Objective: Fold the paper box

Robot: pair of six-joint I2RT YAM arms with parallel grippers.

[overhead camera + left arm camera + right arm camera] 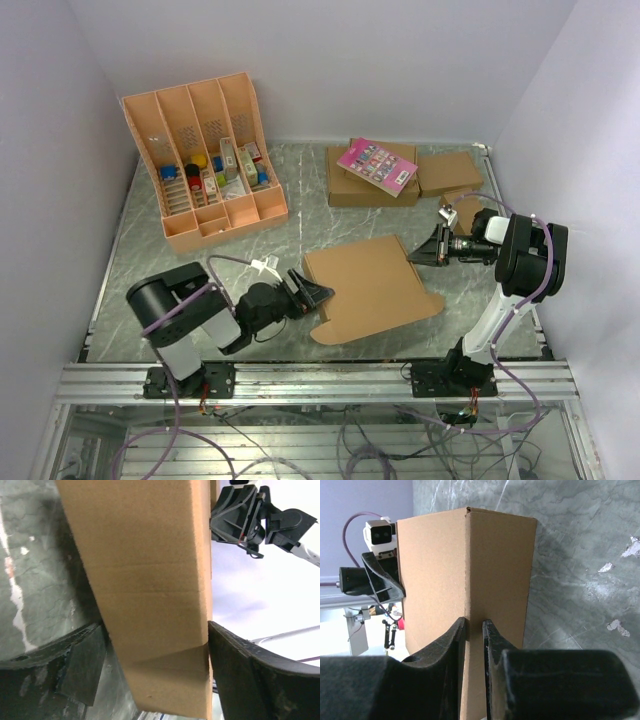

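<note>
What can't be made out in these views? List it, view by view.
Top view: the paper box hides its own underside and any flaps beneath.
Left wrist view: the box runs off the top edge; whether the left gripper touches it is unclear.
Right wrist view: the right gripper covers the edge it pinches.
Top view: items in the orange tray are too small to name.

Paper box (368,288) is blocking the table centre. Compartment tray (205,160) is crowding back-left, small cardboard boxes (350,193) back-right (pink card (377,166) lying on top). Bare marble table (150,240) is leaving passage between tray and paper box.
</note>
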